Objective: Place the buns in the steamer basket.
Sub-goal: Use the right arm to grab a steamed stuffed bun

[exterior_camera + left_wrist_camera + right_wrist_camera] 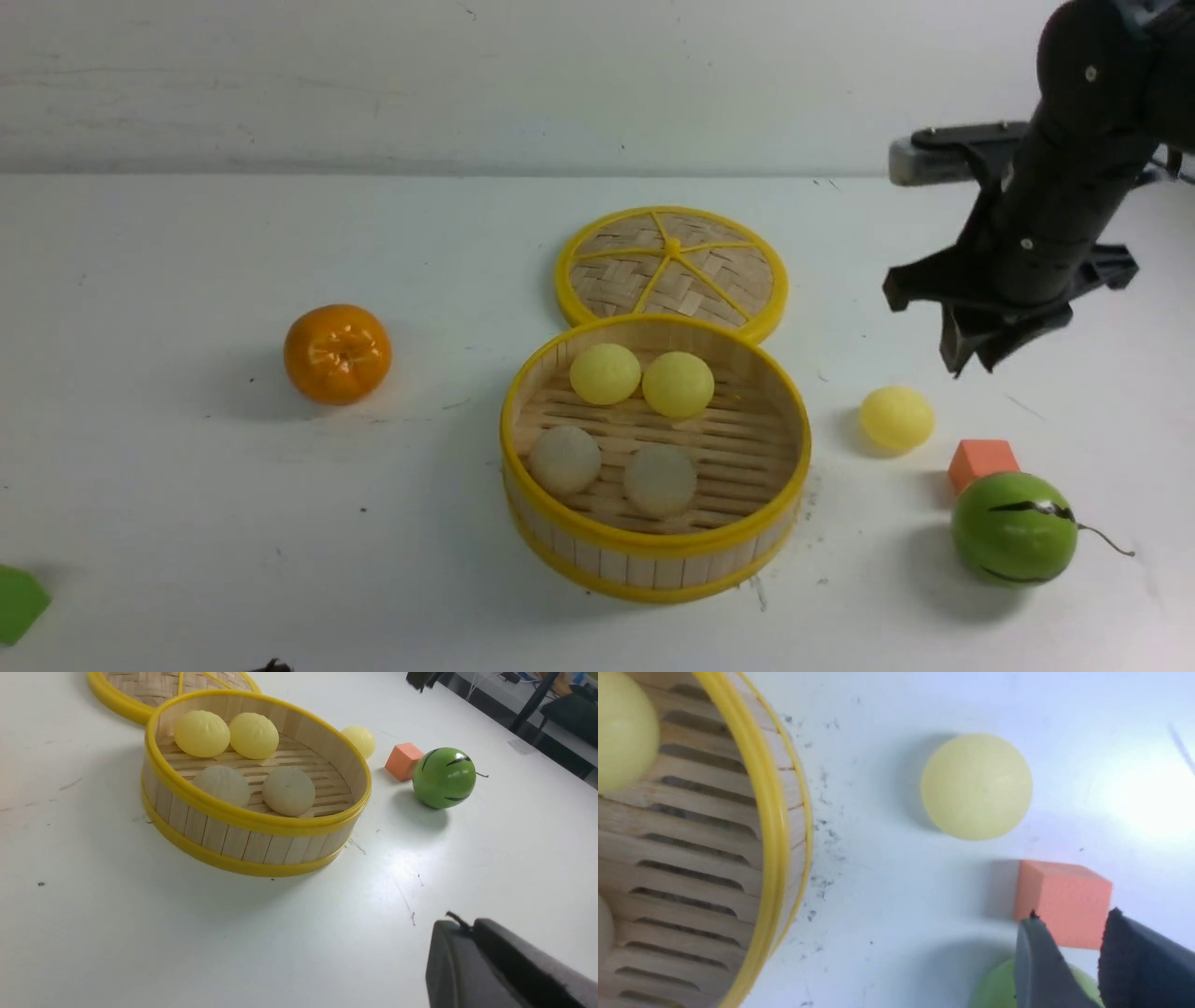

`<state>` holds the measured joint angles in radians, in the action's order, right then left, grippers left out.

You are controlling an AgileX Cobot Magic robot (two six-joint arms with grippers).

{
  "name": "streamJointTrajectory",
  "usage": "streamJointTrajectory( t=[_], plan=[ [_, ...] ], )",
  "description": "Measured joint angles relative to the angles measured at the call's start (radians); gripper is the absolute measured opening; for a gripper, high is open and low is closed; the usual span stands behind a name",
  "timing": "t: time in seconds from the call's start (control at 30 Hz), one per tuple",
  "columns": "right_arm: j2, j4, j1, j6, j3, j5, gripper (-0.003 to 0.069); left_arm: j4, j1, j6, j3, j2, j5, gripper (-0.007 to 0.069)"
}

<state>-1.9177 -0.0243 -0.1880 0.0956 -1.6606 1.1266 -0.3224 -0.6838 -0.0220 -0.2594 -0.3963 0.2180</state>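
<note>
Basket: the steamer basket stands on the table at lower centre of the front view, open at the top.
Basket contents: four buns on the slat floor. Two yellow buns sit touching along the far side. Two white buns sit along the near side.
Loose bun: one loose bun, yellow, lies on the table at centre right, beside the basket but clear of its wall.
Right gripper: the right gripper hangs above the table at upper right, tips pointing down. Its jaws stand parted with a gap, and nothing is between them.
Bun to right gripper: the loose bun lies just below and slightly left of the fingertips, not touching them.
Left gripper: the left gripper shows in the left wrist view, and just its tip at the front view's bottom edge. Its fingers are pressed together and empty, well apart from the basket.
Nearby items: a lid touches the basket's far rim. A cube and a green ball lie just beside each other at lower right.
</note>
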Motion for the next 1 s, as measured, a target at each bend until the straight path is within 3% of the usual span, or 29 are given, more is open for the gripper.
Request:
streamJointTrajectory(
  t=[0.27,1.0],
  plan=[
    [-0.109,-0.049,0.005,-0.017,0.007,-0.158,0.0315,0.0,0.0,0.0,0.0,0.0,0.0,0.0042],
    [-0.167,-0.043,0.008,-0.018,0.007,-0.22,0.0316,0.0,0.0,0.0,0.0,0.0,0.0,0.0057]
  ],
)
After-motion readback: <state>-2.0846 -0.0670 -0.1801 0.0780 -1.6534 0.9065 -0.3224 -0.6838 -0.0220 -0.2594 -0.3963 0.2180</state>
